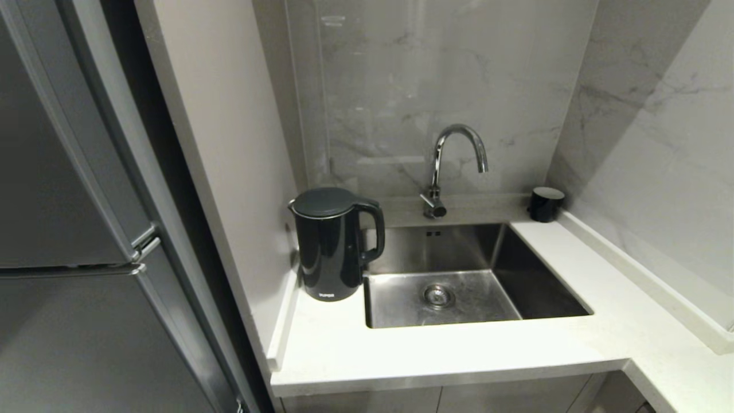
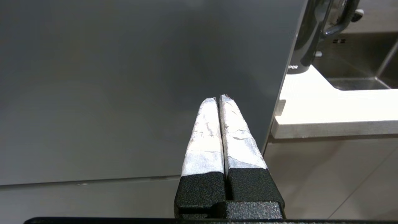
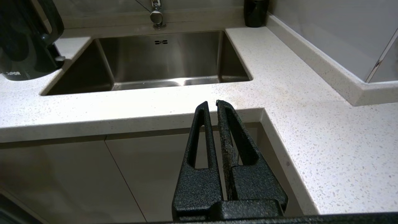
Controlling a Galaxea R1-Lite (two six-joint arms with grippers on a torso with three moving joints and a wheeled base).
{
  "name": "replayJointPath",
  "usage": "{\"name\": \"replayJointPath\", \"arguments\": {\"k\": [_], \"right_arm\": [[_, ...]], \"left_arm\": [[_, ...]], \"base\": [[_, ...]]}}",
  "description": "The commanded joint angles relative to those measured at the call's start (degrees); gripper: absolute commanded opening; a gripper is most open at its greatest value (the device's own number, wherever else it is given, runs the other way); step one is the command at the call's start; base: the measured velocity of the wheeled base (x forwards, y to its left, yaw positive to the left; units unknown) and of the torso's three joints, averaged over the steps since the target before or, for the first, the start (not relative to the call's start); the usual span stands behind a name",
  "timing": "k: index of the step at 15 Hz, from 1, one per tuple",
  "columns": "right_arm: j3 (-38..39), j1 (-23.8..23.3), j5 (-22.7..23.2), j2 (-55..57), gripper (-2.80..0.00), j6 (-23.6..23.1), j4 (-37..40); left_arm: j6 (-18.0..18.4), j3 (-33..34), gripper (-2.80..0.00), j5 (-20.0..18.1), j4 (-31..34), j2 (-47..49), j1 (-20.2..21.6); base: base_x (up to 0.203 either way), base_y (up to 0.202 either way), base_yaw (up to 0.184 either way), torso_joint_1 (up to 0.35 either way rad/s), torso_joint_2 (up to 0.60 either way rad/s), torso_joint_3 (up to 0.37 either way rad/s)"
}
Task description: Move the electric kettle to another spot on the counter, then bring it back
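Note:
The glossy black electric kettle [image 1: 331, 244] stands upright on the white speckled counter [image 1: 436, 350], in the left corner beside the sink, handle toward the sink. Its lower body also shows in the left wrist view [image 2: 306, 40] and the right wrist view [image 3: 25, 40]. Neither arm appears in the head view. My left gripper [image 2: 218, 99] is shut and empty, low in front of a grey appliance side, left of the counter's end. My right gripper [image 3: 211, 103] is shut and empty, below and in front of the counter's front edge [image 3: 124, 124].
A steel sink [image 1: 453, 275] with a curved tap [image 1: 447, 166] is set in the counter. A small black cup [image 1: 545, 203] stands at the back right corner. A tall grey fridge [image 1: 74, 229] fills the left. The counter turns toward me on the right [image 1: 676, 367]. Cabinet doors [image 3: 77, 174] lie below.

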State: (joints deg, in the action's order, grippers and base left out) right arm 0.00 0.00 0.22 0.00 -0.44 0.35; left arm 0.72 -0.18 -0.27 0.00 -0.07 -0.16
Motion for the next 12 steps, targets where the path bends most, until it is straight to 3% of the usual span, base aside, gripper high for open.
{"name": "replayJointPath", "arguments": {"k": [1, 12], "right_arm": [[0.00, 0.00, 0.04, 0.09, -2.80, 0.00, 0.00], [0.00, 0.00, 0.04, 0.09, -2.80, 0.00, 0.00]], "left_arm": [[0.05, 0.01, -2.80, 0.00, 0.00, 0.07, 0.05], [-0.02, 0.01, -2.80, 0.00, 0.00, 0.07, 0.07]], "base": [[0.000, 0.000, 0.000, -0.127, 0.34, 0.207], [0.000, 0.000, 0.000, -0.133, 0.37, 0.236]]}}
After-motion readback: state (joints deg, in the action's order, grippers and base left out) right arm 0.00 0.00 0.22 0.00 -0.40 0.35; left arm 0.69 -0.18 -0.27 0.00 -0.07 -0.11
